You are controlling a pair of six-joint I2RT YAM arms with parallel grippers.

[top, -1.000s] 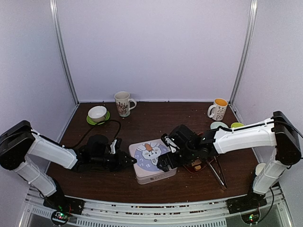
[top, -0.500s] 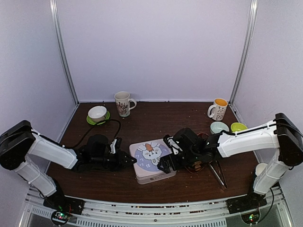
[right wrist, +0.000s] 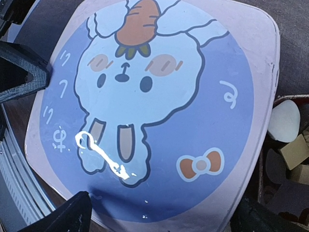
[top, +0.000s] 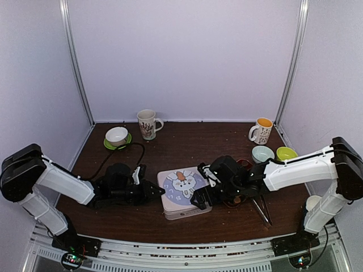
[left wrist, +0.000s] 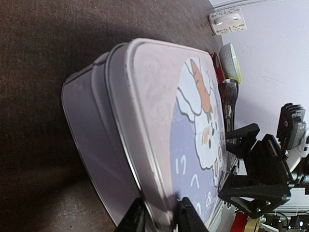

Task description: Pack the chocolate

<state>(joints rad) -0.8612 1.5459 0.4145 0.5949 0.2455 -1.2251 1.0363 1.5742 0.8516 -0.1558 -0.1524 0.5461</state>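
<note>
Dark brown wood-grain table (top: 170, 141) and pale lilac walls (top: 187, 56) are enclosing the work area. My left gripper (left wrist: 161, 220) is pinching the thin rim of the glossy, rounded-square lid (right wrist: 159, 96) on the lilac tin (left wrist: 91, 145). My right gripper (right wrist: 169, 215) is hovering, spread wide, over the rabbit print. Chocolate (right wrist: 293, 152), one rounded white piece and tan cubes, is lying in a red-edged container (left wrist: 218, 70) just beside the tin.

Dark brown counter (top: 181, 148): bunny tin (top: 182, 192) near front, tongs (top: 264, 212) right, mug (top: 148, 123) and bowl-on-saucer (top: 117, 136) back left.
</note>
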